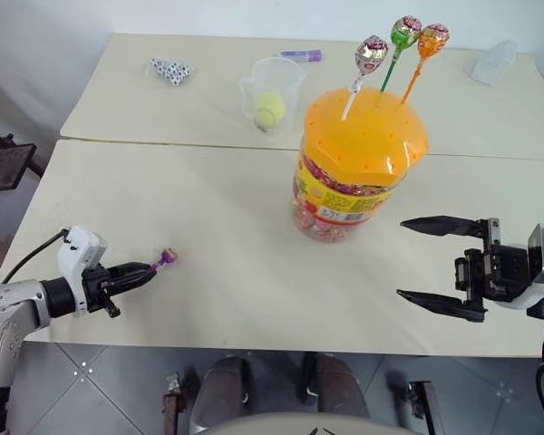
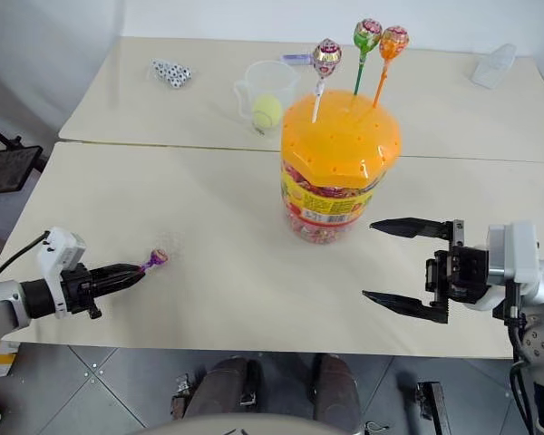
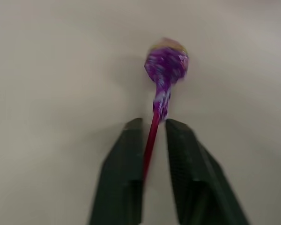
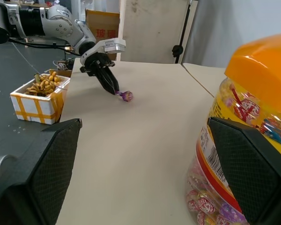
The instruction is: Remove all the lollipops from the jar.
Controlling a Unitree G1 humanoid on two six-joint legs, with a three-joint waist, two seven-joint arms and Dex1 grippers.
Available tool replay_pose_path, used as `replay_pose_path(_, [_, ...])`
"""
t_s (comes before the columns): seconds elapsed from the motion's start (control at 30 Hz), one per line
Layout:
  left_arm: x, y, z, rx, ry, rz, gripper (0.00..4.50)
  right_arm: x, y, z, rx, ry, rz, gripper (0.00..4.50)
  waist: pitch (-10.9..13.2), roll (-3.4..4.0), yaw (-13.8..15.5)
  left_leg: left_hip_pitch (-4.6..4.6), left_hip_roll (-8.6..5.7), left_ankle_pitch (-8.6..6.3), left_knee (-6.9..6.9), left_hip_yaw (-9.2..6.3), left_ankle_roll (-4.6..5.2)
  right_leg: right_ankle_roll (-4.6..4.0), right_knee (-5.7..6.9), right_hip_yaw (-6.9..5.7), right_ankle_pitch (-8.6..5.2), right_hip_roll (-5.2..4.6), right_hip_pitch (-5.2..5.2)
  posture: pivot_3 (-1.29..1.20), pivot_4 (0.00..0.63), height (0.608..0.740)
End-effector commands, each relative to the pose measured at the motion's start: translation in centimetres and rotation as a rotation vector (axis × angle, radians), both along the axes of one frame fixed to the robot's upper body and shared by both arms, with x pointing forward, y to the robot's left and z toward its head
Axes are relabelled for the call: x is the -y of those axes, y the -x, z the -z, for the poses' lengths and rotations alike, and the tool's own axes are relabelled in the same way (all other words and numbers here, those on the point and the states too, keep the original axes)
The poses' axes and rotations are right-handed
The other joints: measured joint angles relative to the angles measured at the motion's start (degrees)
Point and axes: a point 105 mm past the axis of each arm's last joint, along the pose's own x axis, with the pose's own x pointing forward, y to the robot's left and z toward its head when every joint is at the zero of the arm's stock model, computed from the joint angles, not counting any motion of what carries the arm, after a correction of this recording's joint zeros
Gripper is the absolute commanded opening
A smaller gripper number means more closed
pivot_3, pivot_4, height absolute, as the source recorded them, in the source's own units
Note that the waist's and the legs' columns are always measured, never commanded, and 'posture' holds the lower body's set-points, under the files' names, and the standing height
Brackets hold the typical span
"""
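- Left wrist view is giving the best look at what's happening: the left gripper is lying low over the table with the purple lollipop out in front, its red stick running back between the jaws. I can see slim gaps on both sides of the stick, so the jaws are looking released or just letting go, not clenched. My guess is it's dropping the candy off here, well apart from the jar, so the pulled ones are piling up out of the way.
- Purple one's head is resting on the table near the left front edge, wrapper shiny and crinkled, with a bit of yellowish top.
- The jar is standing upright mid-table, clear tub stuffed with candies, yellow-red label, domed orange lid dotted with small holes.
- Three more are poking up from the lid: the pink-silver lollipop, the green lollipop and the orange lollipop, sticks tilting outward a little. So I'd say one down, three remaining.
- The right gripper is hovering just beside the jar with jaws spread wide and empty, pointing sideways at it. Probably getting ready to steady the tub.
- Behind the jar a measuring cup is holding a yellow ball, not part of the job.
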Motion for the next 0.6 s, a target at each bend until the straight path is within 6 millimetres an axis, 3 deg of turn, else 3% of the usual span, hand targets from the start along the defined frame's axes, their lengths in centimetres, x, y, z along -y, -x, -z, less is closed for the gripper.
replay_pose_path(0.03, [-0.8,-0.9,-4.1,0.145,-0.016,0.133,2.2,0.3,0.3,-1.9,0.056,-0.069,0.058,4.5,0.0,-0.01,0.0,0.0,0.01,0.01,0.0,0.06,-0.02,-0.02,0.12,-0.14,-0.01,0.04,-0.07,0.0,0.15,0.74])
replay_pose_path(0.07, [-0.5,-1.5,-6.5,0.219,0.027,0.195,2.48,0.5,0.2,-2.4,0.067,-0.115,0.096,4.5,0.0,-0.01,0.1,0.0,0.01,0.02,0.0,0.11,-0.02,-0.04,0.14,-0.19,-0.02,0.04,-0.1,0.0,0.15,0.74])
replay_pose_path(0.13, [0.3,-2.1,-9.9,0.323,0.088,0.295,2.48,0.8,0.1,-3.1,0.081,-0.179,0.156,4.5,0.0,-0.05,0.2,-0.07,-0.01,0.08,0.04,0.08,-0.01,-0.05,0.17,-0.28,-0.03,0.04,-0.12,0.0,0.15,0.74])
replay_pose_path(0.27, [5.2,-4.0,-15.2,0.452,0.219,0.529,2.48,1.6,0.5,-5.3,0.179,-0.342,0.315,4.5,0.0,-0.02,0.1,-0.05,-0.11,0.06,0.05,0.23,0.1,0.11,0.28,-0.27,0.06,-0.01,-0.04,0.0,0.15,0.74])
replay_pose_path(0.33, [8.0,-5.1,-16.5,0.508,0.273,0.613,2.48,1.8,0.6,-5.8,0.2,-0.385,0.372,4.5,0.0,0.01,0.1,-0.03,-0.18,0.1,0.06,0.32,0.18,0.23,0.29,-0.26,0.13,-0.01,-0.04,0.0,0.15,0.74])
replay_pose_path(0.47, [15.8,-7.4,-18.8,0.609,0.366,0.768,2.48,2.0,1.1,-6.4,0.232,-0.45,0.452,4.5,0.0,-0.11,0.2,-0.15,-0.51,0.12,0.14,0.46,0.28,0.32,0.26,-0.32,0.17,0.06,-0.05,0.0,0.15,0.74])
replay_pose_path(0.6, [20.3,-8.4,-20.6,0.621,0.436,0.824,2.48,2.8,1.7,-6.7,0.238,-0.48,0.504,4.5,0.0,-0.13,-0.4,-0.31,-0.53,0.13,0.2,0.59,0.34,0.37,0.08,-0.31,0.2,0.09,-0.09,0.0,0.15,0.74])
